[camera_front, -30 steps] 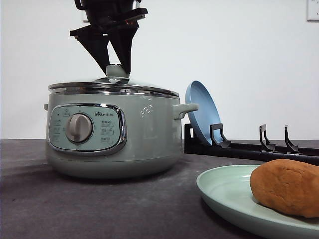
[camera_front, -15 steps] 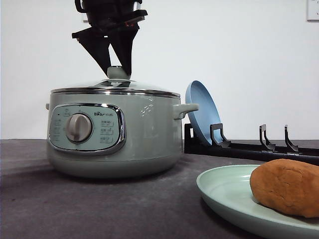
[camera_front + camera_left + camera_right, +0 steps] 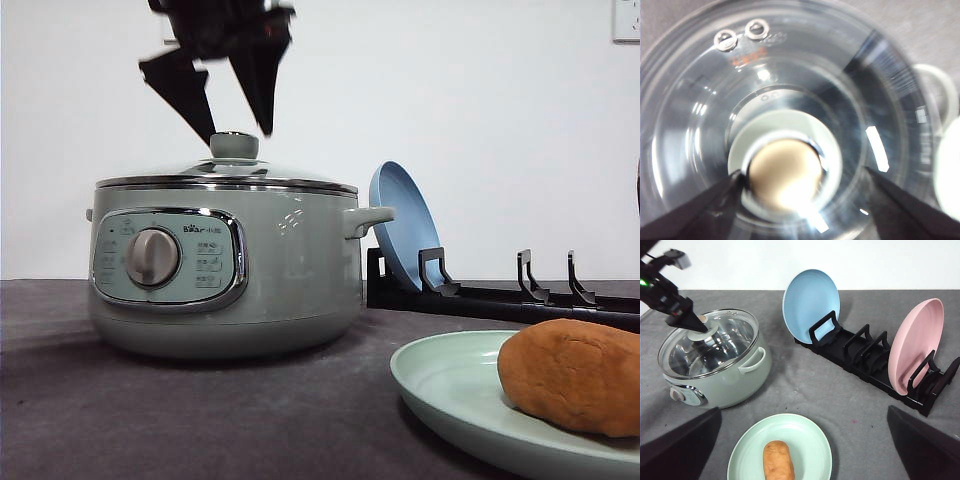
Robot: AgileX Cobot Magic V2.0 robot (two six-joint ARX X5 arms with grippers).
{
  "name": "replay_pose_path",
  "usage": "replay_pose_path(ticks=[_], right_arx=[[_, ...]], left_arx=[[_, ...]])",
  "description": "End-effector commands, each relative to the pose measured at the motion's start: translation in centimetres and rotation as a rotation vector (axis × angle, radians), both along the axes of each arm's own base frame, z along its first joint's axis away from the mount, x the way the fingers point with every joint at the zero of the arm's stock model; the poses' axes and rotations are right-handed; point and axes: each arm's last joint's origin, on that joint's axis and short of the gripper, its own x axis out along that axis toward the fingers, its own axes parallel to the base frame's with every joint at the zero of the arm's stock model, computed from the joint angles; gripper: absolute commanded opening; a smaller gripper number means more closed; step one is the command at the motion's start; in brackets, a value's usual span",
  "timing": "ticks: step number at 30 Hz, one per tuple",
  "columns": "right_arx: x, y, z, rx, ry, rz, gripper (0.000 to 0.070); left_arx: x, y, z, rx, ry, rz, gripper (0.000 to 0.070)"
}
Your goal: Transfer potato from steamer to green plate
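Note:
The potato point(image 3: 572, 375) point(image 3: 778, 460), an orange-brown lump, lies on the pale green plate point(image 3: 440, 388) point(image 3: 742, 462) at the front right. The sage-green steamer point(image 3: 225, 270) point(image 3: 715, 365) stands at the left with its glass lid on. My left gripper point(image 3: 240, 135) point(image 3: 804, 172) point(image 3: 687, 320) hangs open just above the lid knob point(image 3: 235, 147) point(image 3: 785, 175), a finger on either side and neither touching it. My right gripper point(image 3: 804, 411) is open wide and empty, high above the green plate.
A black dish rack point(image 3: 480, 295) point(image 3: 865, 355) stands behind, to the right of the steamer. It holds a blue plate point(image 3: 400, 225) point(image 3: 810, 300) and a pink plate point(image 3: 917, 350) on edge. Grey cloth covers the table point(image 3: 200, 410).
The left gripper, which was shut on the lid knob, has opened and risen a little. The lid has settled flat on the steamer.

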Motion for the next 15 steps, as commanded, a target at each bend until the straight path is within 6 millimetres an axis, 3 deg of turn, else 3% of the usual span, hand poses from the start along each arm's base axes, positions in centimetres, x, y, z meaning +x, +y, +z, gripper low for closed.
replay_pose_path(ticks=[1, 9, 12, 15], right_arx=[[-0.1, -0.1, 0.4, 0.007, -0.021, 0.008, 0.0687], [-0.2, 0.1, 0.4, 0.028, -0.007, 0.074, 0.0687], [-0.3, 0.1, 0.4, 0.032, -0.001, 0.097, 0.0687], [-0.3, 0.1, 0.3, 0.029, 0.004, 0.1, 0.0687]], left_arx=[[-1.9, 1.0, 3.1, -0.05, -0.066, 0.014, 0.0527], [-9.6, 5.0, 9.7, -0.139, -0.222, 0.016, 0.0527], [-13.1, 6.8, 10.9, -0.182, -0.272, 0.003, 0.0526], [-16.7, 8.7, 10.7, -0.212, -0.324, -0.003, 0.0524]])
